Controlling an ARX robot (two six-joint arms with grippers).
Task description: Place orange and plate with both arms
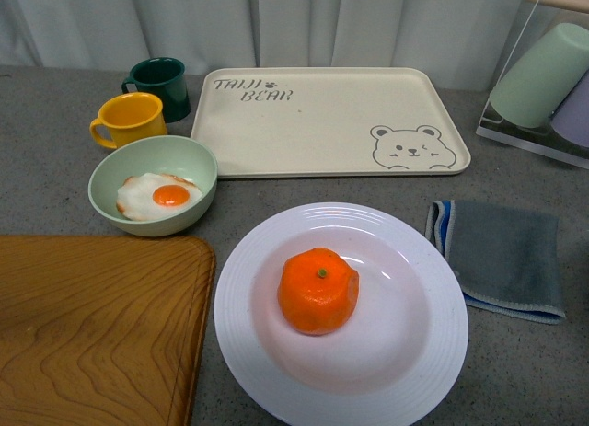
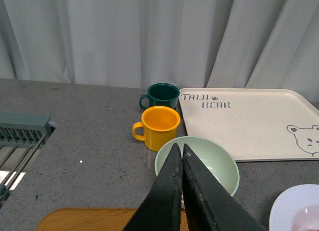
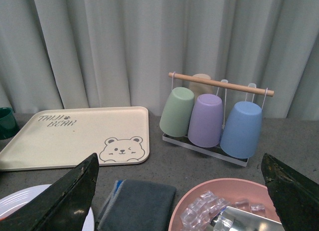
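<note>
The orange (image 1: 318,291) lies in the middle of the white ridged plate (image 1: 241,352), which stands on the grey table (image 1: 525,371) between the wooden board (image 1: 92,325) and the folded grey cloth (image 1: 502,256), just in front of the cream bear tray (image 1: 322,122). The left gripper (image 2: 178,148) has its two fingers pressed together with nothing between them. The right gripper (image 3: 179,161) is spread wide and holds nothing.

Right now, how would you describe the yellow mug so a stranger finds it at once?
Find the cream bear tray at the back. Two mugs stand just left of it. The yellow mug is the nearer one, between the dark green mug and the pale green bowl with a fried egg.
</note>
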